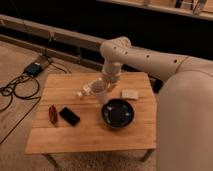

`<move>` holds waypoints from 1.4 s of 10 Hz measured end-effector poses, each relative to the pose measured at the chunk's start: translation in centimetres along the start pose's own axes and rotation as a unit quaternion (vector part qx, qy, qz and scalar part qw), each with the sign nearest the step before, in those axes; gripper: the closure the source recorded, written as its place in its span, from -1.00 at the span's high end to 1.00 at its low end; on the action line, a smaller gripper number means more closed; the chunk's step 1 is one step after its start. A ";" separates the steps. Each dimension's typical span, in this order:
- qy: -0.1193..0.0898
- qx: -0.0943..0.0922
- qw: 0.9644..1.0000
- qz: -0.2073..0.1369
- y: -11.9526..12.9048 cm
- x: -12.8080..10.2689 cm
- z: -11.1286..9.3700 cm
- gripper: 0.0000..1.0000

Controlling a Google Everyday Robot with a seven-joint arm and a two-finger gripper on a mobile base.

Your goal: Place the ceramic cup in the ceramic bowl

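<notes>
The off-white ceramic cup hangs tilted well above the wooden table, a little up and left of the bowl's rim. My gripper reaches down from the white arm and is shut on the cup's upper right side. The wide glossy black ceramic bowl stands on the table right of centre, below and right of the cup, with nothing visible in it.
A black phone and a red object lie at the table's left. A flat white block lies behind the bowl. A long white bottle shows partly behind the cup. Cables and a blue device are on the floor at left.
</notes>
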 end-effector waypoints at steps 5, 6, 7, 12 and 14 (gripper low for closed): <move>0.004 0.028 0.999 0.039 -4.8 2.9 2.5 -1.00; 0.002 0.029 0.999 0.040 -5.2 3.3 2.9 -1.00; -0.002 0.032 0.999 0.035 -5.5 3.7 3.3 -1.00; 0.007 0.035 0.999 0.014 -5.7 5.5 6.0 -0.79; 0.013 0.031 0.999 0.014 -5.7 5.8 7.3 -0.36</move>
